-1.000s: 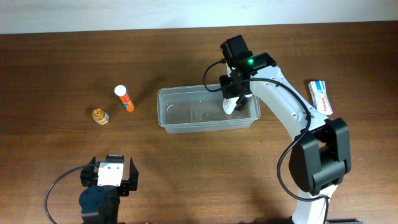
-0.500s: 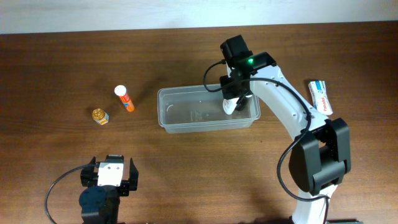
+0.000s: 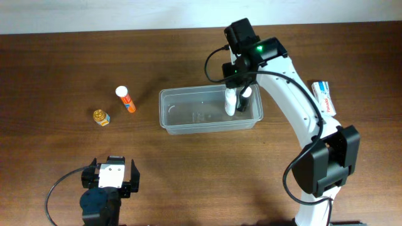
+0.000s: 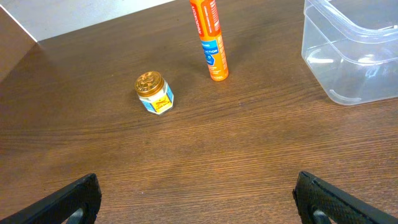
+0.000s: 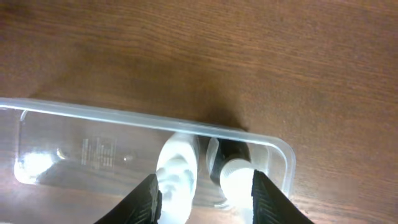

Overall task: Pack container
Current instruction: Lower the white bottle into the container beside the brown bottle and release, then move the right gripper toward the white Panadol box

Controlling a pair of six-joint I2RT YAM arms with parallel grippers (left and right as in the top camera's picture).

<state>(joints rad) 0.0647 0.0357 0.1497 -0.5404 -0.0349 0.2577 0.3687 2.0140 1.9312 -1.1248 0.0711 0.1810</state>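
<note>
The container (image 3: 188, 113) sits mid-bench, a little toward the far edge. The right end effector (image 5: 204, 194) hangs over its right end. The fingers stand partly apart with nothing between them, and in the container below them stands a white bottle. A capped bottle (image 5: 235, 173) stands just beside it, close to the container's far right corner. The left end effector (image 4: 196, 186) is spread wide and empty, low by the near edge of the bench (image 3: 207, 176).

The worry is that crowded corner. A finger could clip the capped bottle or catch the rim, tipping a bottle or dragging the light container along. If the white bottle is tipped, I'd expect it to fall against its neighbour.

There is room elsewhere. The container's left half is bare. The tube (image 3: 125, 99) and jar (image 3: 100, 117) lie well apart from it toward the left edge, and the box (image 3: 323, 97) lies toward the right edge.
</note>
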